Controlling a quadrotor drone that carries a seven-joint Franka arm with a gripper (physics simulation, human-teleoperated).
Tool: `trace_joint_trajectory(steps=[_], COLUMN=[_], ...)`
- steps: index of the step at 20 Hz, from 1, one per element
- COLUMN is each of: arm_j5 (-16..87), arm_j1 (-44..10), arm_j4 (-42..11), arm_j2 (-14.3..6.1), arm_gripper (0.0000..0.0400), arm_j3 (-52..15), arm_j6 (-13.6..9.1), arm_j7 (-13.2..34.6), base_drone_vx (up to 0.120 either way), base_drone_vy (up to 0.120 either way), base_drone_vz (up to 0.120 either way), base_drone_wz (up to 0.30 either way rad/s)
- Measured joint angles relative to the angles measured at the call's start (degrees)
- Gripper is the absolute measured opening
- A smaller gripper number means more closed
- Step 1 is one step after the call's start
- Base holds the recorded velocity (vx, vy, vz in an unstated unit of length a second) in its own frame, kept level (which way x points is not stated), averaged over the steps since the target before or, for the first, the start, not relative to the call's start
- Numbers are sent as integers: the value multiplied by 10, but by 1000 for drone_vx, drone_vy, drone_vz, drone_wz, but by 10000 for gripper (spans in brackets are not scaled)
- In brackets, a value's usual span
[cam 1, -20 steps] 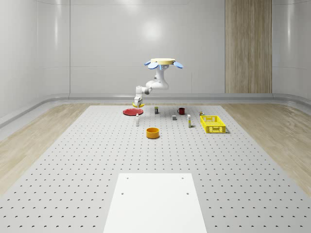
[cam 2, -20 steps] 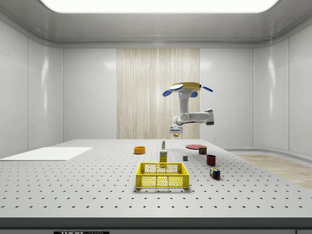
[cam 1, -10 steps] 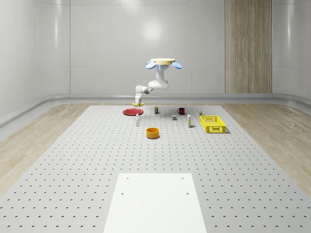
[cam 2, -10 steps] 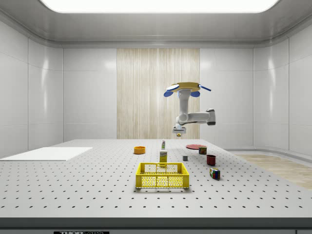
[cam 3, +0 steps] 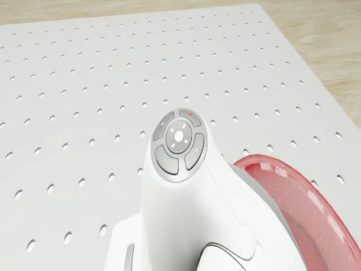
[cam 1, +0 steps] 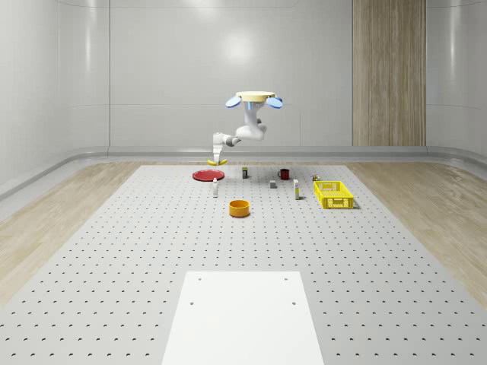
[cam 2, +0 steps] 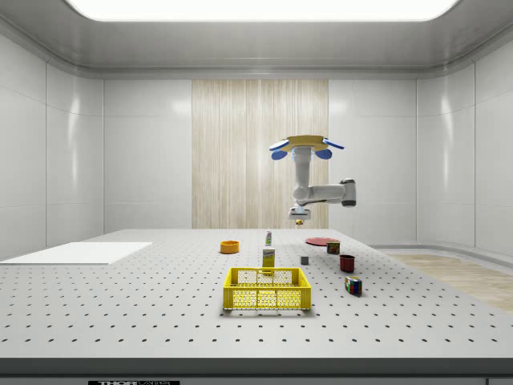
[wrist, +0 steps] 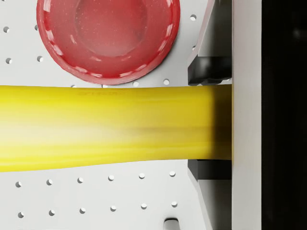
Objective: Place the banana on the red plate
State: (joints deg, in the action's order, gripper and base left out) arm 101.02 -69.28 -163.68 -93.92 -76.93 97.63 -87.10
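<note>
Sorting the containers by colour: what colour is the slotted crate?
Yellow; the crate shows best in the side view.

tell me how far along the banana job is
Done: the banana is off the table, clamped in the gripper. In hand: the drone hovers by the red plate, carrying it over. Left: centre the banana above the plate, lower it and open the jaws.

The banana (wrist: 110,127) is bright yellow with a faint darker streak along it. The plate (wrist: 108,38) is glossy red (finely speckled, with pale glints on its rim). The counter (cam 1: 152,251) is pale grey, dotted with a regular grid of dark holes. The basket (cam 2: 267,289) is yellow mesh, the bowl (cam 1: 240,207) orange, and the drone (cam 1: 256,97) cream with blue rotors.
</note>
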Motion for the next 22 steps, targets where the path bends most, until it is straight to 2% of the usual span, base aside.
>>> trace_joint_trajectory(steps=[14, 18, 22], arm_j5=[-3, -3, -3], arm_j1=[-1, -1, -1], arm_j4=[1, 1, 1], arm_j2=[-1, -1, 0], arm_gripper=[193, 193, 193], arm_j3=[0, 0, 0], arm_j6=[0, -1, -1], arm_j7=[-241, -293, -318], base_drone_vx=[0, 90, 120], base_drone_vy=[0, 0, 0], base_drone_vz=[0, 0, 0], base_drone_wz=[-300, -25, 0])
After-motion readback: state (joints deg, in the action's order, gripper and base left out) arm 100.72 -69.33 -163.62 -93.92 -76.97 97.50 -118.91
